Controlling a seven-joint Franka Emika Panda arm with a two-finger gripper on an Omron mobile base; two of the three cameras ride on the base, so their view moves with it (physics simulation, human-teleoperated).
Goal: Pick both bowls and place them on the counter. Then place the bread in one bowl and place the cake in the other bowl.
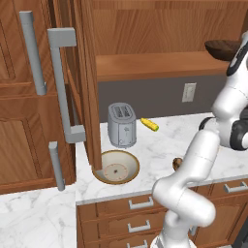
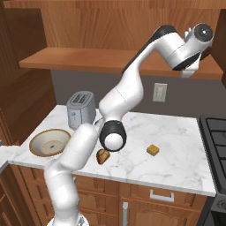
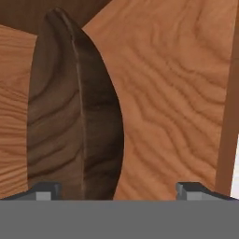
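Up high, tool [image 3: 116, 189] wide open, empty, facing dark wooden bowl [image 3: 74, 112] on shelf [image 1: 155, 65]. Bowl looks stiff, light, smooth; pinch rim.

light: bright, even | shadows: soft, dim under shelf [image 1: 155, 68] | glare: none | focus: sharp, rendered

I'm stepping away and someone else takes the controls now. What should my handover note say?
Gripper: open, holding nothing, up at the wooden shelf facing the dark wood bowl.
Beige bowl: already on the counter, beside the toaster.
Dark wood bowl: on the shelf, not yet gripped.
Bread and cake: loose on the counter.
Left: bring the dark bowl down, then bread in one bowl, cake in the other.
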